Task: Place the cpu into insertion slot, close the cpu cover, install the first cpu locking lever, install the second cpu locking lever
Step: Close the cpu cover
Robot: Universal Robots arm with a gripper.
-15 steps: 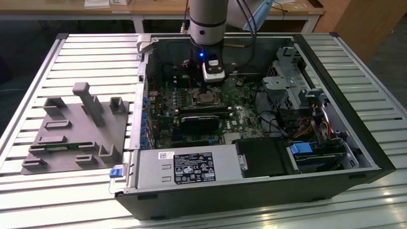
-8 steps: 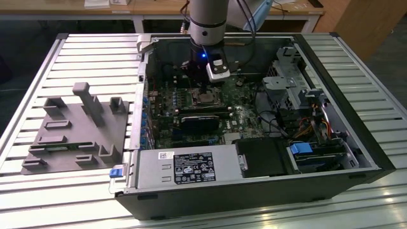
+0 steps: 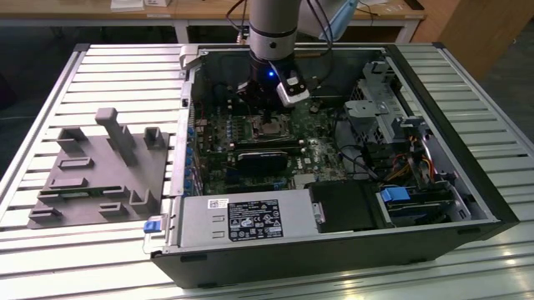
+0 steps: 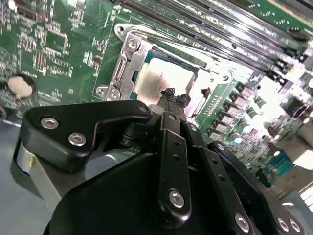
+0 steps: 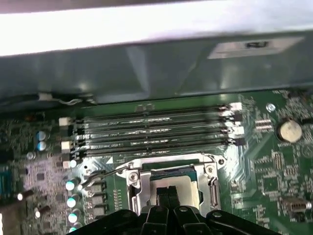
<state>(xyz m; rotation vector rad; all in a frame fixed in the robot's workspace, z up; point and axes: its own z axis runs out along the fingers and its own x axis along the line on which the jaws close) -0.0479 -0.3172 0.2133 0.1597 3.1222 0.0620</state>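
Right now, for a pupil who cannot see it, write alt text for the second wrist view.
The shut black gripper points at the silver-topped cpu lying in the metal-rimmed insertion slot on a green circuit board.

In the exterior view we look down from high on the whole open computer case on the slatted desk, with the arm coming in over the desk's far edge. Our 2 wrist views sit close above the green board. They look past the gripper from different angles and share the cpu and the memory slots.
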